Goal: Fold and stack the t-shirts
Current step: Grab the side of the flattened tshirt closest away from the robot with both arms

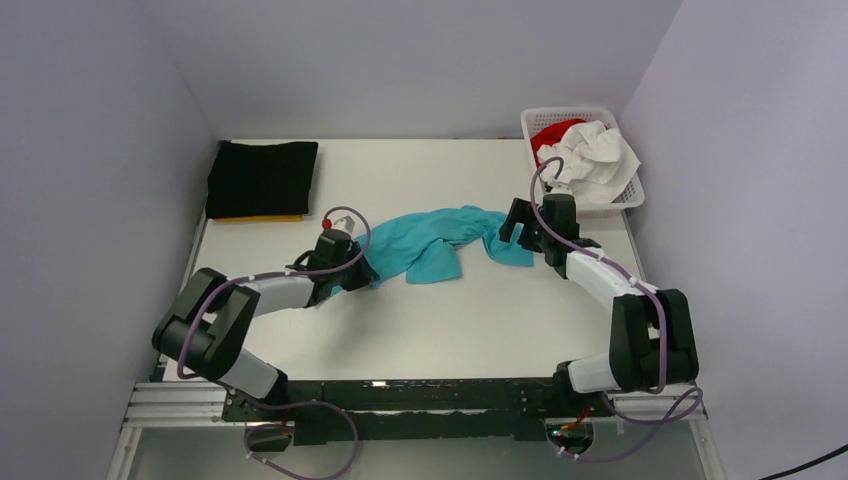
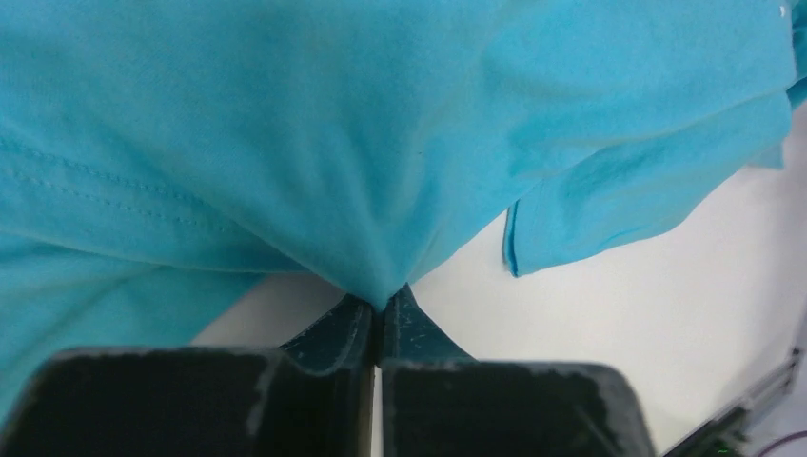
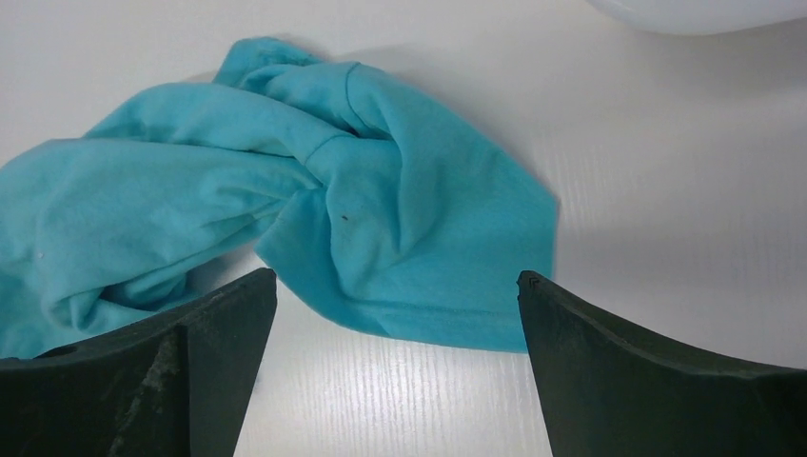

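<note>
Left jaws clamp a thin pinch of crumpled turquoise cloth t-shirt [image 2: 285, 143]; right jaws apart, unheld end ahead; pinch may slip.

The left arm [image 1: 262, 292] reaches forward and low with its elbow bent. The fingers [image 2: 344, 328] of the left gripper [image 2: 381, 309] are pressed together, with a pinch of the turquoise t-shirt [image 2: 285, 143] caught at their tips. The right arm [image 1: 600, 272] angles inward, and the right gripper [image 3: 397, 286] has its fingers [image 3: 224, 309] spread wide, gripping nothing.
</note>
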Tool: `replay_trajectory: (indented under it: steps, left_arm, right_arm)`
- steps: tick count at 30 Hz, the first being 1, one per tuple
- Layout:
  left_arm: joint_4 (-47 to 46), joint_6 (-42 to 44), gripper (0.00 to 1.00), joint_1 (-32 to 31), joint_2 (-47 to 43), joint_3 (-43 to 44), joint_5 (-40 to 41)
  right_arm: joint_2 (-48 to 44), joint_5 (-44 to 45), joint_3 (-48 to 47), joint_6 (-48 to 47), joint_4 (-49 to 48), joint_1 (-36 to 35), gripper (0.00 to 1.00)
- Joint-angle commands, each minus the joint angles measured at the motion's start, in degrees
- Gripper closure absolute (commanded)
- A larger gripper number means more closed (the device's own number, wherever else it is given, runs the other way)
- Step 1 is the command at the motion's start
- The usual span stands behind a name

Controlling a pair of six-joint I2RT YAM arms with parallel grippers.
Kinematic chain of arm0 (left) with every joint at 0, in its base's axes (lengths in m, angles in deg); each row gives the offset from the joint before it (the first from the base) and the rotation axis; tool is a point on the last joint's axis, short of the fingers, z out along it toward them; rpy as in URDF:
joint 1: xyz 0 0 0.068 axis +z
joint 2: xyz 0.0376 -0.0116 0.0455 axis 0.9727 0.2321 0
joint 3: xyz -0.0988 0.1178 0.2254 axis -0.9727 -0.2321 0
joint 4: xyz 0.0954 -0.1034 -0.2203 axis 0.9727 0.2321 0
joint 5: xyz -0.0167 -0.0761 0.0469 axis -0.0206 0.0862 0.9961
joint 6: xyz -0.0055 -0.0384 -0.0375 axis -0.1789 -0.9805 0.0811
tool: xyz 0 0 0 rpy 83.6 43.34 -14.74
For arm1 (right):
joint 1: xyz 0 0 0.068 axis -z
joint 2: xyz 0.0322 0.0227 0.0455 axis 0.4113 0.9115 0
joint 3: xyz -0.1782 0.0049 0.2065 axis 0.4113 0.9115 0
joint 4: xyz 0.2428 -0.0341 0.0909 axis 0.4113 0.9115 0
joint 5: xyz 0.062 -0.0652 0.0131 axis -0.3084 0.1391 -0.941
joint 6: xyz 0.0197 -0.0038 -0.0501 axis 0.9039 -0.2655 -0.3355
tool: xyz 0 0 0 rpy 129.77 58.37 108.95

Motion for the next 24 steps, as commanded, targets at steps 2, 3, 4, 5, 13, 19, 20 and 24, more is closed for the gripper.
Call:
replay_trajectory:
  steps: [2, 3, 4, 5, 13, 19, 20, 24]
  left_arm:
    - [-3.6, -2.9, 1.00, -1.8, 0.4, -0.2, -1.1]
    - [-4.3, -3.1, 1.00, -1.9, -0.4, -0.8, -1.0]
    - [-4.9, -3.1, 1.00, -1.9, -1.4, -1.5, -0.8]
    - [-5.4, -3.0, 1.00, -2.0, -2.4, -2.1, -0.6]
    - [-6.5, -0.6, 1.00, -2.0, -12.7, -6.0, 0.8]
    - [-2.5, 2.8, 1.00, -1.8, -23.7, -5.0, 6.1]
    - [-1.0, 3.6, 1.00, -1.7, -25.4, -4.3, 6.3]
    - [4.4, 7.9, 1.00, -1.5, -33.1, 1.0, 11.9]
  right_arm:
    - [4.3, -0.8, -0.9, 0.8, -1.8, -0.8, 0.05]
    - [5.4, -1.4, -1.5, 0.6, -1.7, -1.3, 0.07]
    - [6.9, -1.6, -2.8, 0.5, -1.5, -1.7, 0.10]
    - [8.2, -1.6, -3.7, 0.3, -1.3, -2.3, 0.12]
    - [20.0, 1.3, -9.7, 2.0, -4.1, -5.7, 0.40]
    - [20.7, 8.8, -11.0, 2.4, -3.8, -6.3, 1.00]
    - [19.1, 10.3, -10.8, 2.3, -3.4, -6.3, 1.00]
    - [7.0, 12.9, -9.2, -0.5, -2.0, -6.2, 1.00]
